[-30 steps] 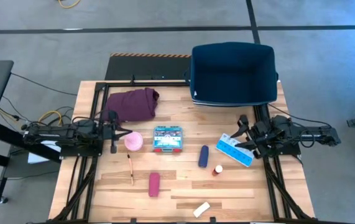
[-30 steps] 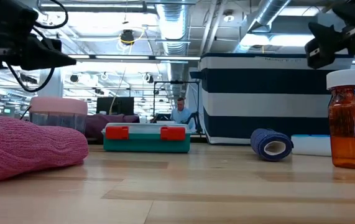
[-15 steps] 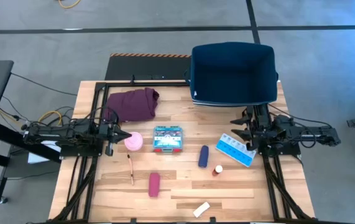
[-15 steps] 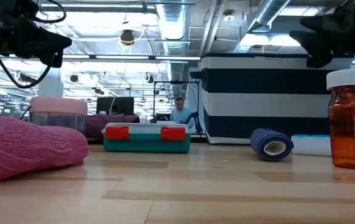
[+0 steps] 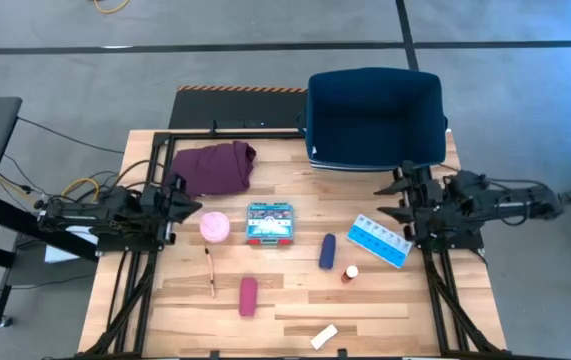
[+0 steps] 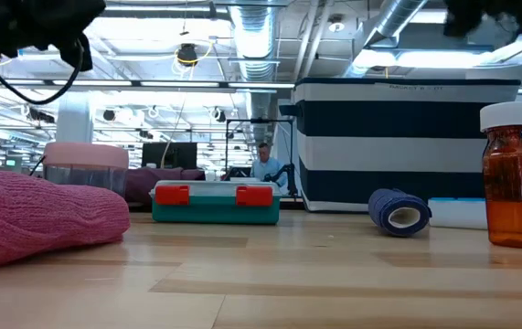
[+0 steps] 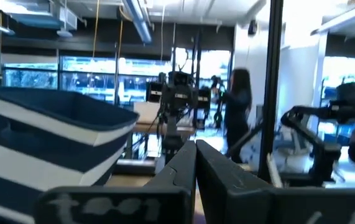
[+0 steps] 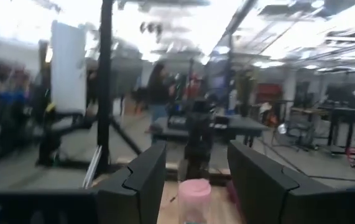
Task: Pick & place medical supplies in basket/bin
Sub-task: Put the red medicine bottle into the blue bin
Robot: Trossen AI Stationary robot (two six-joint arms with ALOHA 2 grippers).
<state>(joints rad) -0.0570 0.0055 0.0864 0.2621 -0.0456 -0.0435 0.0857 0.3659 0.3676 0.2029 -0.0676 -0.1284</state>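
I see the navy bin (image 5: 375, 118) empty at the table's (image 5: 285, 310) far right, with every supply, like the pill organizer (image 5: 381, 241) and pink roll (image 5: 215, 227), lying on the wood. My right gripper (image 5: 389, 199) hangs spread and empty near the organizer; the left gripper (image 5: 187, 199), fingers pressed together, hovers high near the pink-lidded cup and could knock it away if lowered clenched.

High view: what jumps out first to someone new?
The big navy bin at the table's far right edge, empty as far as shows. Next, the maroon cloth at far left, and the supplies lying mid-table: pink roll, teal box, pill organizer.
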